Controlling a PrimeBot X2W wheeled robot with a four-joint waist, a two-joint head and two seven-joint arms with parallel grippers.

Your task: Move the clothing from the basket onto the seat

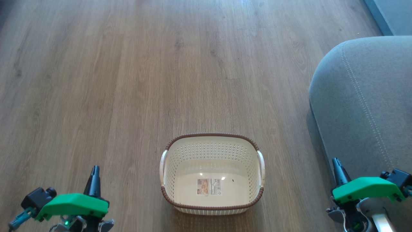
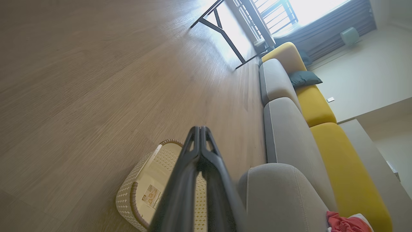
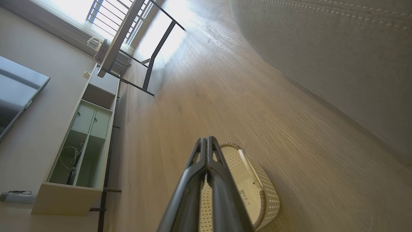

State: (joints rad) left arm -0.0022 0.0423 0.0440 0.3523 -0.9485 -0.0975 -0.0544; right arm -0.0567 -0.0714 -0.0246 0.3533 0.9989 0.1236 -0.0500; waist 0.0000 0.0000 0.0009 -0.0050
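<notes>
The basket [image 1: 209, 151] sits on the floor [image 1: 128, 80], left end effector [image 1: 95, 170] and right end effector [image 1: 336, 162] either side, both pressed together; red clothing [image 2: 344, 224] lies on the seat [image 1: 363, 103] beside it.

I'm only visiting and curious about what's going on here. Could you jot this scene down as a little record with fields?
basket: standing on the wooden floor, empty but for a label on its base
clothes: red heap, apparently lying on the seat, at the edge of the left wrist view
seat: grey cushion to the right of the basket
left end effector: shut, holding nothing
right end effector: shut, holding nothing
job: looks finished
</notes>
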